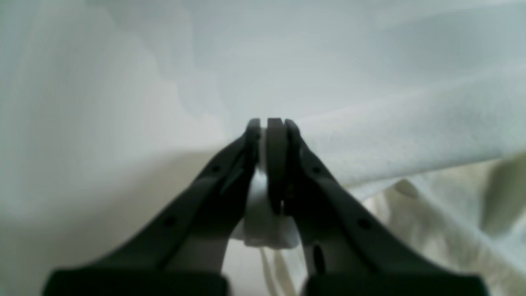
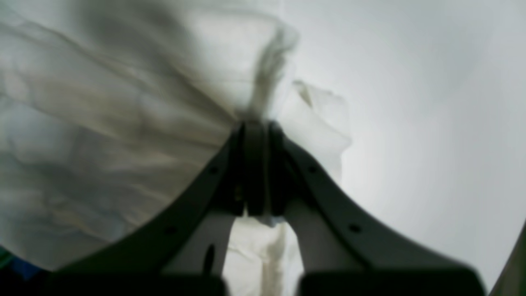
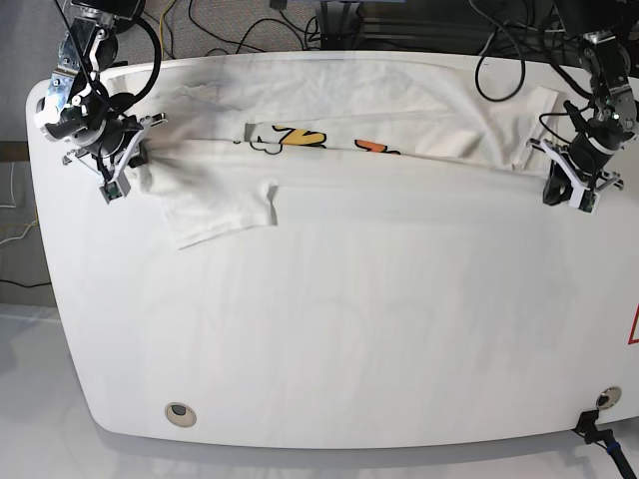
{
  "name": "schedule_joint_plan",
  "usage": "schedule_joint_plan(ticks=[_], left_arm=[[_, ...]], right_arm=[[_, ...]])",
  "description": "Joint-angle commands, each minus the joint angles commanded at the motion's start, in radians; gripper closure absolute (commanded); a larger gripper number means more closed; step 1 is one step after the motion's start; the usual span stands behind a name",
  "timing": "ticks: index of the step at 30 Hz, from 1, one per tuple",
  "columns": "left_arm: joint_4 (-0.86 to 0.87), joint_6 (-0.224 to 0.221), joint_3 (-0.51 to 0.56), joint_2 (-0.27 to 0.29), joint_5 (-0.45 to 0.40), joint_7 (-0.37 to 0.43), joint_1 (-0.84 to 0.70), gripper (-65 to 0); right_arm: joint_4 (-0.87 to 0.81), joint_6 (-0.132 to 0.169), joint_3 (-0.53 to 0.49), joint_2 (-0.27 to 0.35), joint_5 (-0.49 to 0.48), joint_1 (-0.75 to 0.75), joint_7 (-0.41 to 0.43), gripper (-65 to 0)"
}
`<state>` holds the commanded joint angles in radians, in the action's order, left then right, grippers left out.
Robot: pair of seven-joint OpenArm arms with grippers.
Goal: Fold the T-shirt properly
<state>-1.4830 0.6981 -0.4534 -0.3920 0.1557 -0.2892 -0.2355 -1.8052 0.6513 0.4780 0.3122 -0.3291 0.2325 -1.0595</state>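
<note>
Soft white cloth bunched in both clamped jaws, left gripper [image 1: 269, 135] and right gripper [image 2: 255, 131], T-shirt [image 3: 339, 135] stretched along the counter [image 3: 329, 329] far edge; probably light, limp, best pinched at corners.

A white worktop [image 3: 329, 329] with rounded corners fills most of the base view. Black cables [image 3: 250, 25] lie behind its far edge, above a grey floor [image 3: 20, 379].
</note>
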Motion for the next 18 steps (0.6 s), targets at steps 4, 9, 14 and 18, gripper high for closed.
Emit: schedule_joint_plan(ticks=[4, 9, 14, 18], left_arm=[[-0.055, 0.0, 0.0, 0.0, -0.002, -0.005, -0.069, 0.0], [-0.083, 0.0, -0.002, 0.0, -0.002, -0.003, -0.133, 0.0], [-0.081, 0.0, -0.002, -0.003, -0.006, -0.005, -0.153, 0.0], [-0.08, 0.0, -0.002, -0.018, -0.038, -0.006, -0.149, -5.2]], right_arm=[[0.002, 0.0, -0.002, -0.002, -0.002, 0.003, 0.0, 0.0], [0.006, 0.0, -0.006, -0.003, -0.002, 0.003, 0.0, 0.0], [0.008, 0.0, -0.008, -0.023, 0.002, 0.003, 0.0, 0.0], [0.008, -0.003, -0.006, -0.023, 0.003, 0.005, 0.0, -20.6]])
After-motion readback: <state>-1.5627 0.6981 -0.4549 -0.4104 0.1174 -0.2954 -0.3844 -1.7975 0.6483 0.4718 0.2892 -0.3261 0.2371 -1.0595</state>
